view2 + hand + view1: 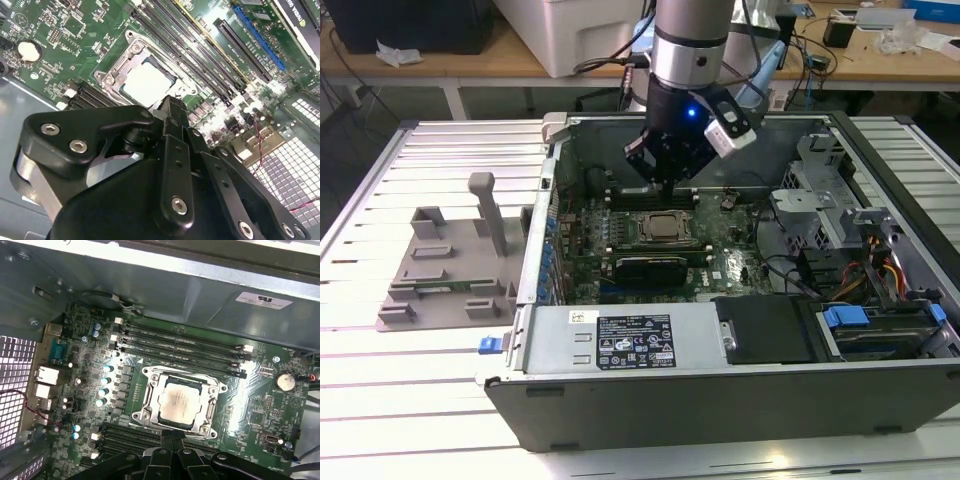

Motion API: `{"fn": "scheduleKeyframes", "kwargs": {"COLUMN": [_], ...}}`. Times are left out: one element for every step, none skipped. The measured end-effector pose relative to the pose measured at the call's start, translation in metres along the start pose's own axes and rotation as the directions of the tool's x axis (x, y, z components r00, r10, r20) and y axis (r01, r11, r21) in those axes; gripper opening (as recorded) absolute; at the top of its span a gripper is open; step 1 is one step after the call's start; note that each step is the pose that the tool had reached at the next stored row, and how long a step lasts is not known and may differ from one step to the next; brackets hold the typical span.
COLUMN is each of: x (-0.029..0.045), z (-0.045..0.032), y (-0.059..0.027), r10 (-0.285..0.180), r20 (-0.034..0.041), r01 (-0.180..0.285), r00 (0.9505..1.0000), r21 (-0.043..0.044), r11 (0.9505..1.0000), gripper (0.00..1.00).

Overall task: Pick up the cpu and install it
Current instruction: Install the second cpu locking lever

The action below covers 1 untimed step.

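Observation:
The cpu (180,402) lies flat inside the metal socket frame (148,390) on the green motherboard, its silvery top facing up. It also shows in the second wrist view, cpu (147,82), and in the exterior view, cpu (660,228), in the middle of the open computer case. My gripper (665,183) hangs a little above the board, just beside the socket's edge and apart from the chip. Its black fingers (170,112) are pressed together with nothing between them, and the fingertips (172,439) show at the socket's rim.
The case walls (545,200) ring the board. Memory slots (180,342) run beside the socket and a graphics card (650,268) lies near it. A drive cage (820,190) with cables fills the exterior view's right. A grey plastic tray (445,275) stands outside on the slatted table.

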State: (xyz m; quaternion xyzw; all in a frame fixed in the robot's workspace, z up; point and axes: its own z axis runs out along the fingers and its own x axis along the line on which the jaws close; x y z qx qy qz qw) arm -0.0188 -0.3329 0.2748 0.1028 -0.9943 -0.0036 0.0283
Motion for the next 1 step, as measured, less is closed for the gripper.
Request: {"fn": "scheduleKeyframes", "kwargs": {"x": [0.0], "z": [0.0], "y": [0.0], "r10": [0.0], "r20": [0.0], "r01": [0.0], "r00": [1.0], "r21": [0.0], "r11": [1.0], "gripper": [0.1]}}
